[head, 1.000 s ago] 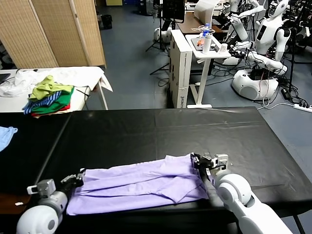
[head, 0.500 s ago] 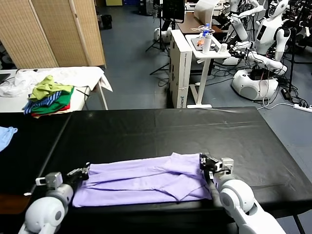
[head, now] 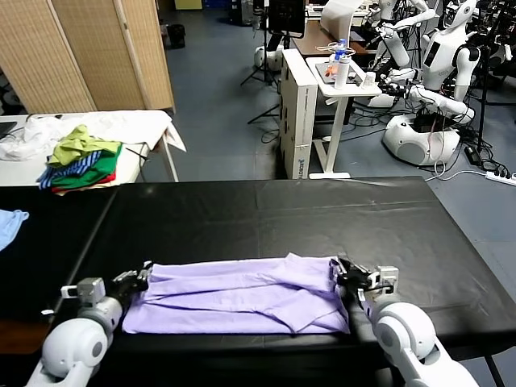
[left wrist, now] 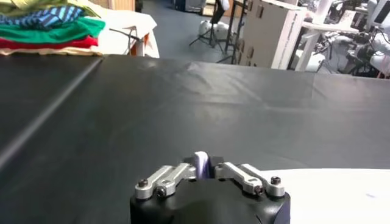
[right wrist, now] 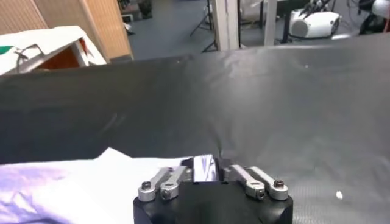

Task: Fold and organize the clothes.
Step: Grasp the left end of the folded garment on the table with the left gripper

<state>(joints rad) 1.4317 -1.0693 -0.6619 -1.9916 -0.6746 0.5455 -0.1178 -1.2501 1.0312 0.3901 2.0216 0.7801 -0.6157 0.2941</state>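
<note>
The clothes, one pale lavender T-shirt (head: 234,294), lie folded into a long flat strip near the front edge of the black table (head: 266,214). My left gripper (head: 143,272) is at the strip's left end, nearly shut, with a small fold of lavender cloth standing between its pads (left wrist: 203,163). At the right end my right gripper (head: 343,270) is open, its pads apart around a bit of the shirt's edge (right wrist: 205,167). The shirt (left wrist: 332,195) shows pale beside the left gripper, and the shirt (right wrist: 67,185) spreads beside the right one.
A heap of green, striped and red garments (head: 81,160) sits on a white table at the back left. A light blue garment (head: 10,224) lies at the black table's left edge. A white cabinet (head: 300,113), a cart and other robots (head: 435,89) stand beyond.
Both grippers carried the shirt's ends a little farther from the front edge and to the right. The right jaws now stand wider apart, the left ones closer about the cloth.
</note>
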